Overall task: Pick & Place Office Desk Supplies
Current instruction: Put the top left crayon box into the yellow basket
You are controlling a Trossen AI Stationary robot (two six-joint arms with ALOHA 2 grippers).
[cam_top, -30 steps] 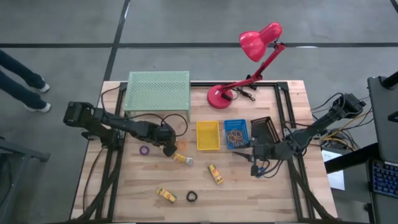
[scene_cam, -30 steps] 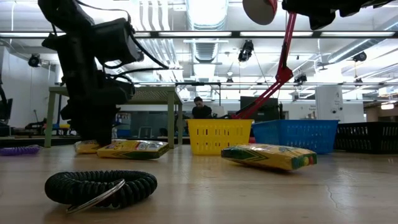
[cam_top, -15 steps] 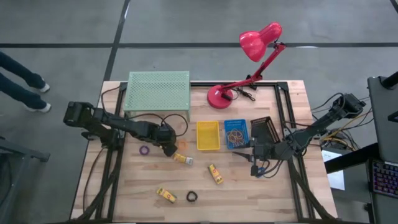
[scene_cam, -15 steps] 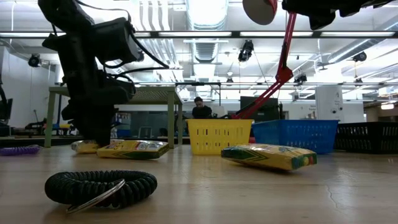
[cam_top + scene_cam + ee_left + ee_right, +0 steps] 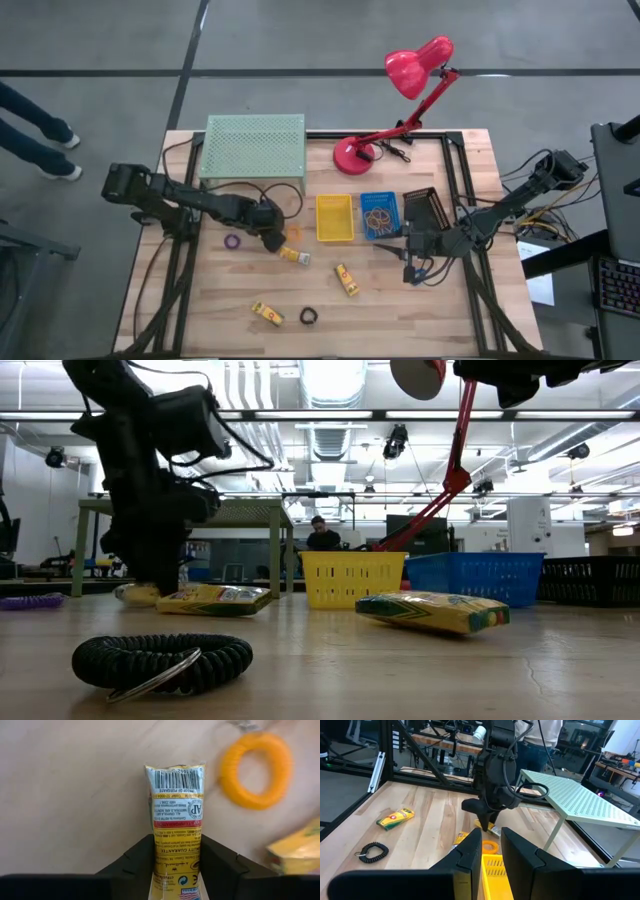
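Left wrist view: my left gripper [image 5: 176, 862] has its two dark fingers [image 5: 135, 860] pressed against both long sides of a yellow crayon packet [image 5: 175, 815], barcode end pointing away from the camera, so I read it as clamped on that packet, which is just off the pale wood table [image 5: 65, 785]. An orange coil ring [image 5: 256, 770] sits in the upper right of the frame, just beside the packet but apart from it, and the corner of a second yellow packet [image 5: 297, 851] shows at the right edge. In the high view the left gripper [image 5: 270, 238] is left of centre, in front of the pale green mesh shelf [image 5: 253, 145], with the yellow basket [image 5: 334, 217] near to its right. My right gripper [image 5: 408, 262] waits in the right half of the frame beside the blue basket [image 5: 379, 215], fingers a little apart and holding nothing. I judge the risks to be these: the grip is near one end of the packet, so it could swing or slide out on the lift; and the fingers are close enough to the orange ring and neighbouring packet to nudge them.
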